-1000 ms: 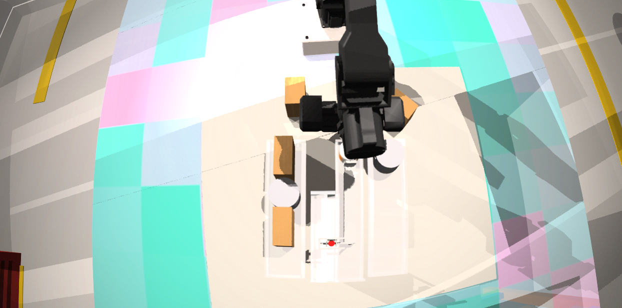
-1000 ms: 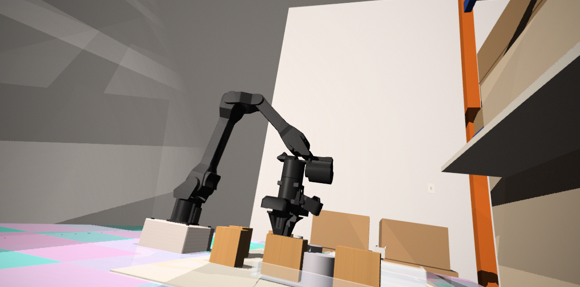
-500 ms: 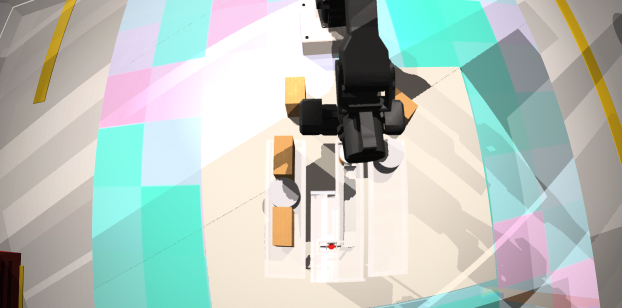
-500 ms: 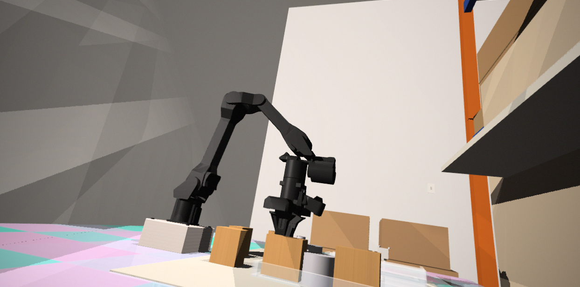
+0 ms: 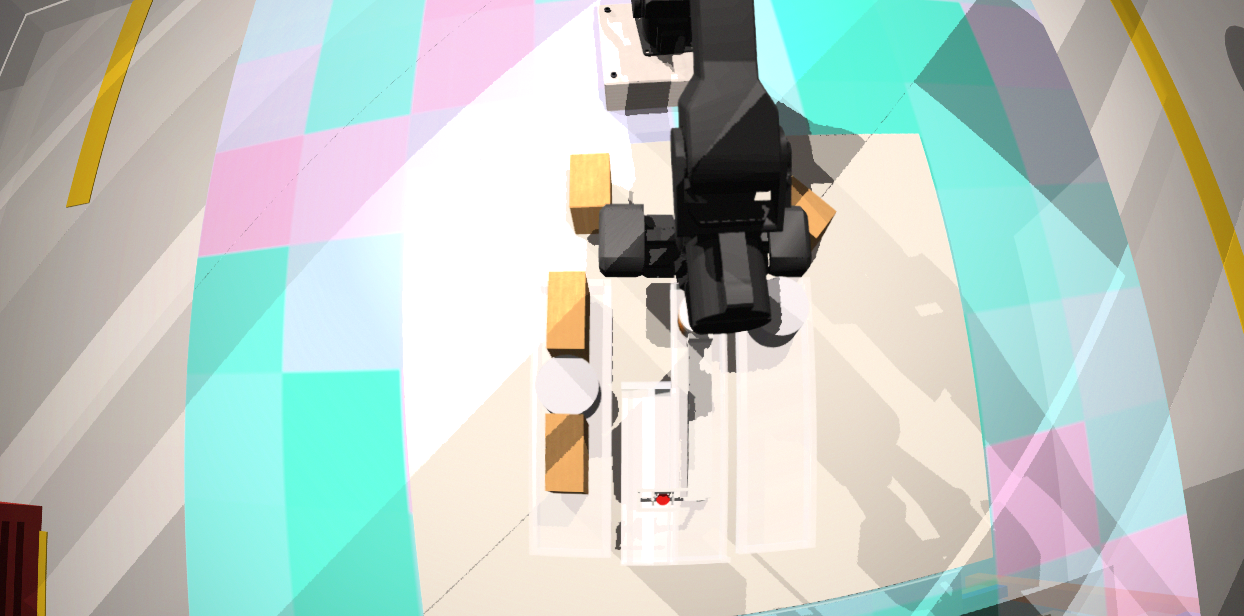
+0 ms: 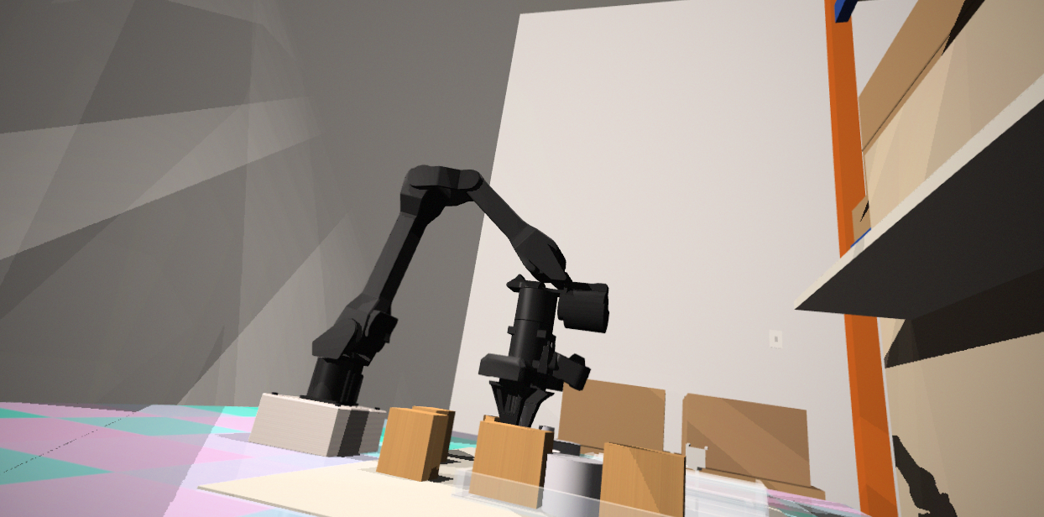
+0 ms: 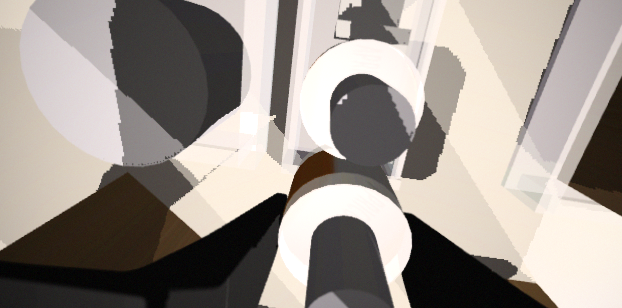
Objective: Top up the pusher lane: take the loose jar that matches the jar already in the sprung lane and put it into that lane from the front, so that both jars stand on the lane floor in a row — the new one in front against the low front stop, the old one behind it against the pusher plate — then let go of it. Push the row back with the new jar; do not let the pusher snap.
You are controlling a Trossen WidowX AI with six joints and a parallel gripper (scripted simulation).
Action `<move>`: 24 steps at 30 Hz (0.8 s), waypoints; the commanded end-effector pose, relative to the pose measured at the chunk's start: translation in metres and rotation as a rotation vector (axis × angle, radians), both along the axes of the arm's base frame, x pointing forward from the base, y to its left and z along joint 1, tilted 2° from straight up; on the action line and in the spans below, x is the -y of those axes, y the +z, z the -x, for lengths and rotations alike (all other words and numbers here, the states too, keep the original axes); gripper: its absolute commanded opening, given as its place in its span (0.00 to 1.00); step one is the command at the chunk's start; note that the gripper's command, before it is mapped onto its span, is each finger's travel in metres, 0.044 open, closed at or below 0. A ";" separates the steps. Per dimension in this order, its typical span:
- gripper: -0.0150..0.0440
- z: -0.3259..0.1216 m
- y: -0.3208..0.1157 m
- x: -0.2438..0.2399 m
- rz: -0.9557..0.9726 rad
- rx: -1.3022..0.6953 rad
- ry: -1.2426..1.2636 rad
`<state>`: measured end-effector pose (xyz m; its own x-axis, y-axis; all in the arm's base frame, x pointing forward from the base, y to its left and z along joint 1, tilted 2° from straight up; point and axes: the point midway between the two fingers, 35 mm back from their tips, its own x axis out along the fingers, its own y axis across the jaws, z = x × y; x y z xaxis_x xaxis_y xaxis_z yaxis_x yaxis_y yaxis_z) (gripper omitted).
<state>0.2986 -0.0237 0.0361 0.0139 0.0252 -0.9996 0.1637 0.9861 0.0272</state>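
My gripper (image 6: pixel 517 420) (image 7: pixel 341 213) is shut on a jar (image 7: pixel 290 253) with a brown body, white shoulder and dark knob. The held jar looks upright, at the front end of the sprung lane (image 7: pixel 430 33) (image 5: pixel 726 473); its base is hidden, so its height over the floor and front stop cannot be told. A similar jar (image 7: pixel 317 93) (image 5: pixel 685 319) with a white shoulder and grey knob stands inside the lane, directly behind the held one. Whether they touch cannot be told. The pusher plate (image 7: pixel 398 34) shows partly behind the lane jar.
A wide grey cylinder (image 5: pixel 785 312) (image 7: pixel 70 68) stands at the front of the neighbouring lane. Another cylinder (image 5: pixel 567 386) (image 6: pixel 574 481) stands between two wooden blocks (image 5: pixel 567 312) (image 5: pixel 565 460) in the far lane. More wooden blocks (image 5: pixel 589 179) (image 5: pixel 815 212) stand on either side of the gripper.
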 end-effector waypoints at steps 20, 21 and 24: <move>0.25 -0.017 0.004 0.003 0.004 0.027 0.003; 0.25 -0.018 0.004 0.003 0.004 0.027 0.003; 0.25 -0.019 0.004 0.003 0.004 0.028 0.003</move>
<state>0.3084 -0.0254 0.0368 0.0121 0.0254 -0.9996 0.1635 0.9862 0.0270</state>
